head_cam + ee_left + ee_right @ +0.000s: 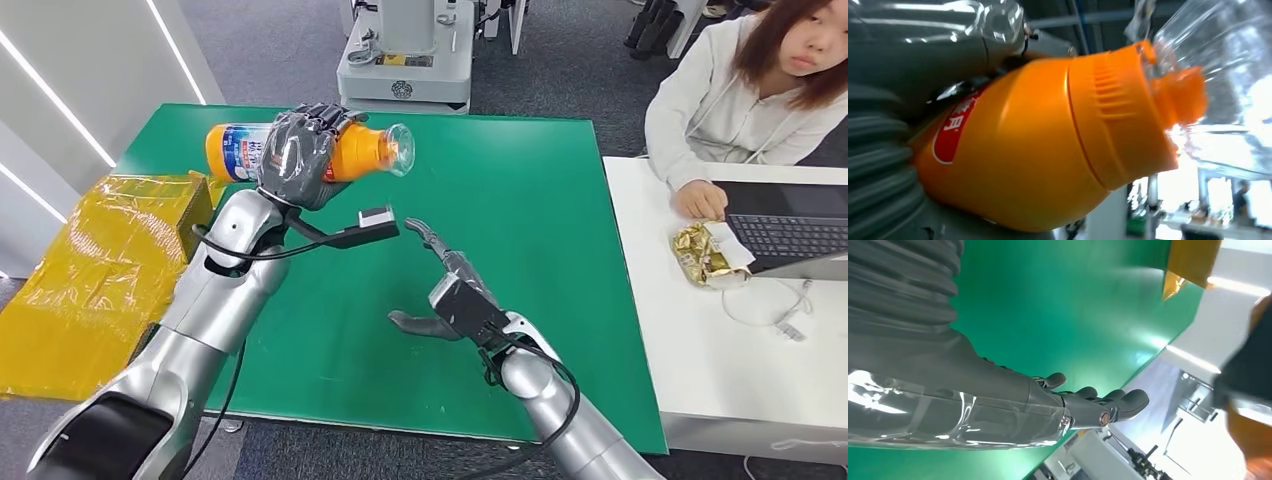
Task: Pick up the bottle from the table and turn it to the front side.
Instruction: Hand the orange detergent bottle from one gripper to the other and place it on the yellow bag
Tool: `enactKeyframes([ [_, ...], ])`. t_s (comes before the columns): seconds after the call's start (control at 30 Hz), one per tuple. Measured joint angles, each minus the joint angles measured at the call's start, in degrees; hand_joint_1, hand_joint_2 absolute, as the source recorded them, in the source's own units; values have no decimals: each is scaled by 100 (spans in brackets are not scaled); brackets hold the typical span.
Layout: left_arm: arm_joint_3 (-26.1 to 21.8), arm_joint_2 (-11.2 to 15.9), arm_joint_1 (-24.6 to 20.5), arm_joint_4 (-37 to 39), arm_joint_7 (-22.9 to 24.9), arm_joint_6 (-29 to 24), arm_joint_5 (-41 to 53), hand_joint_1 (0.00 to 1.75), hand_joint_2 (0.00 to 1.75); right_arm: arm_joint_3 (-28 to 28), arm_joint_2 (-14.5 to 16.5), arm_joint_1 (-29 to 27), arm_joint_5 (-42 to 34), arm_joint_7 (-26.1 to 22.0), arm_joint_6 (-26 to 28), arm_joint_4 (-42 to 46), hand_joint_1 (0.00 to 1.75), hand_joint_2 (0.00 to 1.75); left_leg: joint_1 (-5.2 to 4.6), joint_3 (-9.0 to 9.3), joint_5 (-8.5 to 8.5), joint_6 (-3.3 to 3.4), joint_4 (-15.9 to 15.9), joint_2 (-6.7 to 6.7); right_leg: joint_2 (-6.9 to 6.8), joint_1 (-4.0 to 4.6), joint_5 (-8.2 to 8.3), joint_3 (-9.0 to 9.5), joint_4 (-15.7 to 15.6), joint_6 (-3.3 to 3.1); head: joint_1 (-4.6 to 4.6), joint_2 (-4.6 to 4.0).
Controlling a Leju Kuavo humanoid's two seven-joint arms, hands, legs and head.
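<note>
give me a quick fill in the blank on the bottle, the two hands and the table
1. The orange bottle is held above the table by the robot's ____ hand.
2. The bottle lies on its side with its clear cap end toward the robot's ____.
3. The right hand hovers over the table and holds ____.
4. The table top is coloured ____.

Missing words: left; right; nothing; green
</note>
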State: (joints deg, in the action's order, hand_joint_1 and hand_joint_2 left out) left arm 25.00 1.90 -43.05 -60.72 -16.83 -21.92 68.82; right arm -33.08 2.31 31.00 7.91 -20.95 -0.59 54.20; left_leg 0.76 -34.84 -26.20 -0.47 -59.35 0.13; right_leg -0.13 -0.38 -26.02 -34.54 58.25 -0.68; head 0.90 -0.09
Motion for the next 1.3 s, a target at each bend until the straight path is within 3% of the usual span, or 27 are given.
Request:
enactKeyframes([
  [0.13,109,38,-195,424,109,-50,283,175,175,75,-102,-150,2,2,-1,319,0,175,0,-1,-1,0,0,2,3,0,0,-2,-2,0,-1,0],
  [0.33,638,66,-655,1410,675,198,1720,175,175,290,-393,-807,154,-61,224,1428,0,175,-1,-3,-1,0,-1,-7,-9,0,-1,-2,-5,1,-1,0],
  [0.57,923,182,-952,2530,861,398,1719,175,175,863,-792,-1960,460,-66,447,3157,0,175,-1,-5,-7,3,1,10,9,-1,-1,-5,-5,0,0,0],
  [0.77,927,269,-958,2868,958,395,1722,175,175,1105,-879,-2286,570,-45,443,3728,0,175,1,-5,-6,2,5,6,4,0,-2,-4,-1,-1,-1,0],
  [0.93,870,701,-610,2860,1231,-7,1699,175,175,1411,-897,-2709,766,-18,526,4025,0,175,0,4,-11,-4,9,25,27,0,-3,-3,0,-2,-1,0],
  [1.1,534,1271,279,2412,1318,-122,1703,175,175,1781,-906,-3205,895,-139,550,4281,0,175,2,6,-18,-13,14,23,24,0,-18,-4,0,-13,-1,0],
  [1.3,374,1417,596,2209,1333,-114,1700,175,175,1876,-906,-3355,922,-177,576,4360,0,175,2,6,-22,-15,15,24,25,1,-20,-5,-1,-15,-1,0],
])
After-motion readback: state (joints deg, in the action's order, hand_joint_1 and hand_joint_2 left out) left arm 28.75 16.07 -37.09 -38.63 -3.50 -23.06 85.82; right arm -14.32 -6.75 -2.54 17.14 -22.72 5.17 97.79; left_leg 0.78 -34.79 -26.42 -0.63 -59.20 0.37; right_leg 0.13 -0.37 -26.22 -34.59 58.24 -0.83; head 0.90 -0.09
